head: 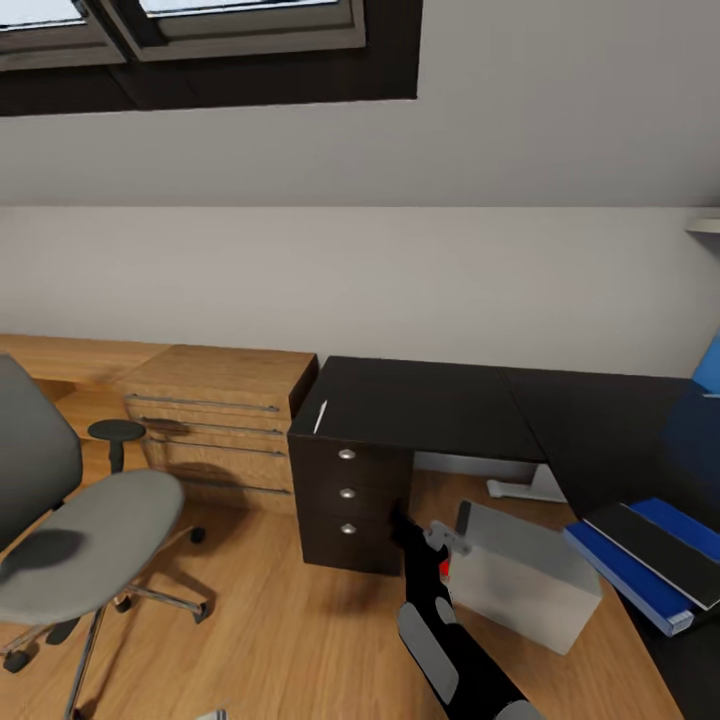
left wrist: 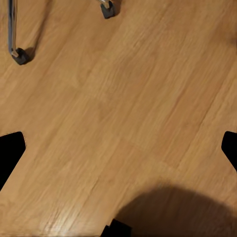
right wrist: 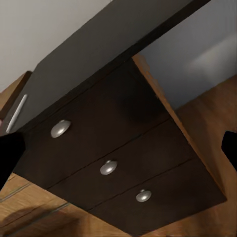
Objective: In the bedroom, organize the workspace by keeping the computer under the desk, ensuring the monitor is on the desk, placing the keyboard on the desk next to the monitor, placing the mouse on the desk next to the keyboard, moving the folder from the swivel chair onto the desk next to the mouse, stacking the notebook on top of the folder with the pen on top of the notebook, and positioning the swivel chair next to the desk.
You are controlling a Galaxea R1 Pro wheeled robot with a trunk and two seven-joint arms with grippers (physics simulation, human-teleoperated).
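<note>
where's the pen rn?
Head view: the pen lies on the black top of the dark three-drawer unit, near its left edge beside the light-wood drawer chest. The right wrist view shows it too.

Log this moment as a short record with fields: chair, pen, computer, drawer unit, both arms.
swivel chair: on the wood floor, at left, seat bare
pen: lying on the dark three-drawer unit's top, near its left edge
computer: on the floor, right of the drawer unit
right gripper: jaws open, facing the drawer fronts
left gripper: jaws open, over bare floor
</note>
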